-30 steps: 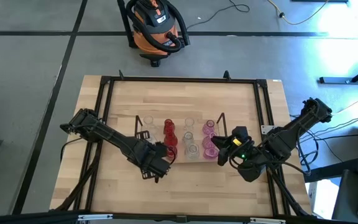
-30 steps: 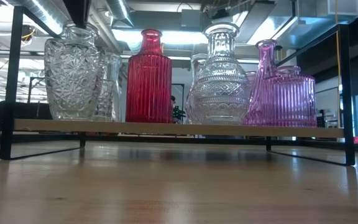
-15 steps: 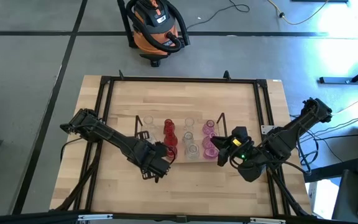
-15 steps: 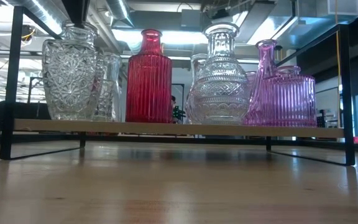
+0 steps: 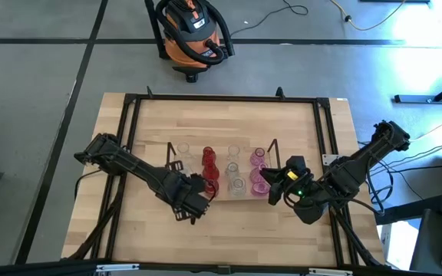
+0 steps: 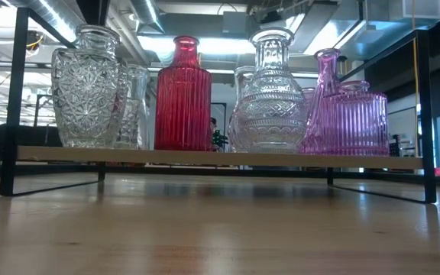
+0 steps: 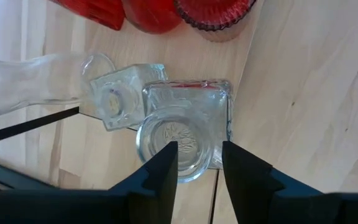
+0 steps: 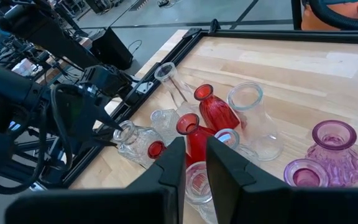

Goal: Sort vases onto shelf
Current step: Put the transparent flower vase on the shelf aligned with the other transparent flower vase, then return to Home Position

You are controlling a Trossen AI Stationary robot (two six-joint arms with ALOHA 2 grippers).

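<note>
High view: the shelf [image 5: 222, 170] sits at the centre of the wooden table [image 5: 229, 230], its vases in colour groups, clear toward the left of the frame, red next, clear again, pink at the right; that banding looks like the sort the task asks for. The left gripper [image 5: 192, 201] hangs at the shelf's lower-left corner, the right gripper [image 5: 276, 188] at its lower-right beside the pink vases [image 5: 259, 175]; each arm seems to work its own end so the two do not cross.

Low view: in the upper half of the frame the vases stand upright in a row on the shelf board; a cut clear vase [image 6: 87, 88] at left, a ribbed red vase [image 6: 182, 95], a clear bulbous vase [image 6: 270, 95], a pink jar [image 6: 355, 118] at right; the left gripper's fingertips show at the top edge, above the cut clear vase.

Left wrist view: the fingers stand slightly apart at the bottom centre of the frame, gripping nothing, directly over the mouth of a square clear jar [image 7: 185, 134]; probably lined up with it, whether to grip or having let go I cannot tell.

Right wrist view: the fingers at bottom centre are nearly together and empty; beyond them, mid-frame, red vases [image 8: 210, 112] with clear ones around them, pink at lower right.
</note>
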